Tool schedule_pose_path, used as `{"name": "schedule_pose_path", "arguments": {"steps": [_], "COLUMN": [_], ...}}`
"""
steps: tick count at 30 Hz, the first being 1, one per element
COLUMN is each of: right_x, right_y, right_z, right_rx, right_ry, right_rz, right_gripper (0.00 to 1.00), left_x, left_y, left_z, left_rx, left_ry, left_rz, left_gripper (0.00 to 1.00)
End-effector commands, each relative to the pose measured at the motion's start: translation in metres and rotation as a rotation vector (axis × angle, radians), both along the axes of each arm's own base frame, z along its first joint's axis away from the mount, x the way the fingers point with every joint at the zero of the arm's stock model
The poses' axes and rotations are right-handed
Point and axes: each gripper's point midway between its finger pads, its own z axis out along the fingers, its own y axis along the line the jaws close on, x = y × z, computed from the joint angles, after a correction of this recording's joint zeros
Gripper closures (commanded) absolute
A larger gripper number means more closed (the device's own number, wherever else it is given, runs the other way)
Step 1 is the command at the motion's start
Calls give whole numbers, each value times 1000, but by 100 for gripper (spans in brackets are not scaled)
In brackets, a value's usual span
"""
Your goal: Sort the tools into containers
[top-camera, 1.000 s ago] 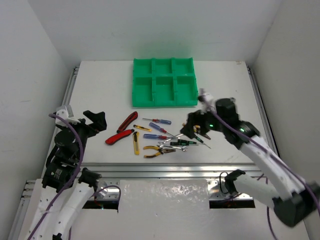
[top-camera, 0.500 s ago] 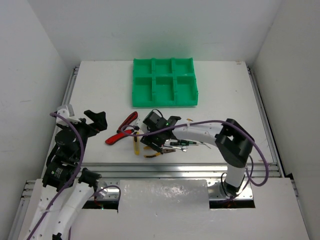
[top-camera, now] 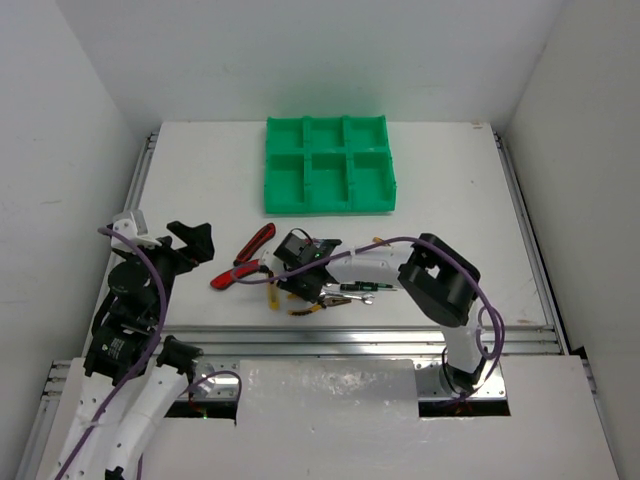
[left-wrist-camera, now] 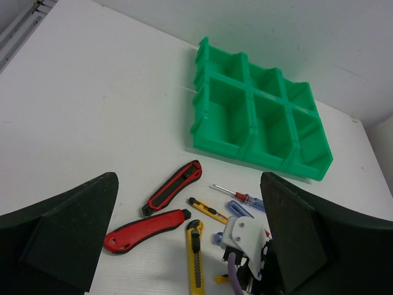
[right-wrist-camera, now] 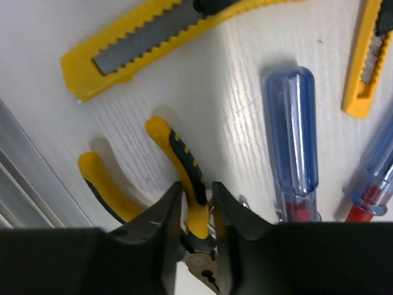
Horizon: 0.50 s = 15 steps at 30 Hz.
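My right gripper (right-wrist-camera: 198,209) is down on the table, shut on one handle of the yellow-handled pliers (right-wrist-camera: 178,157); the other handle lies free to the left. From above, the right gripper (top-camera: 300,272) sits over the left part of the tool pile, with the pliers (top-camera: 318,303) just below it. Two red-black utility knives (left-wrist-camera: 175,187) (left-wrist-camera: 147,228), two yellow box cutters (left-wrist-camera: 207,210) (left-wrist-camera: 195,258) and a blue-handled screwdriver (right-wrist-camera: 293,135) lie around it. The green tray (top-camera: 328,207) stands farther back. My left gripper (top-camera: 190,243) hovers open at the left, holding nothing.
A dark screwdriver and a silver wrench (top-camera: 360,287) lie right of the pliers. The right arm stretches across the front of the table from its base. An aluminium rail (top-camera: 350,335) runs along the near table edge, close to the pliers.
The right arm has swung from the pile's right side over to its left, dropped onto the pliers, and its jaws have narrowed onto one handle. The left arm has not moved.
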Motion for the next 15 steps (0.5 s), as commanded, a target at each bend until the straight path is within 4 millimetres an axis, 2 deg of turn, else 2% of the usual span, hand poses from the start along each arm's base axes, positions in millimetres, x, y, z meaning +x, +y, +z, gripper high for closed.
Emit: {"name": "schedule_pose_path", "arguments": {"steps": [1, 6, 7, 12, 15], "right_x": [-8, -14, -14, -6, 2], "right_y": [3, 2, 4, 20, 29], "right_z": [-17, -25, -23, 2, 28], "right_rx": [-34, -73, -70, 7, 74], "right_ry": [19, 20, 20, -9, -57], "right_rz": [29, 39, 37, 16, -26], "right_gripper": [74, 93, 100, 100, 100], "left_x": [3, 3, 3, 3, 3], "left_y": [-5, -5, -4, -4, -3], "left_z": [6, 7, 7, 6, 7], "left_rx": [1, 0, 1, 1, 1], "left_ry": [-30, -33, -32, -30, -34], "left_rz": [-22, -22, -21, -19, -16], "left_gripper": [0, 0, 0, 0, 0]}}
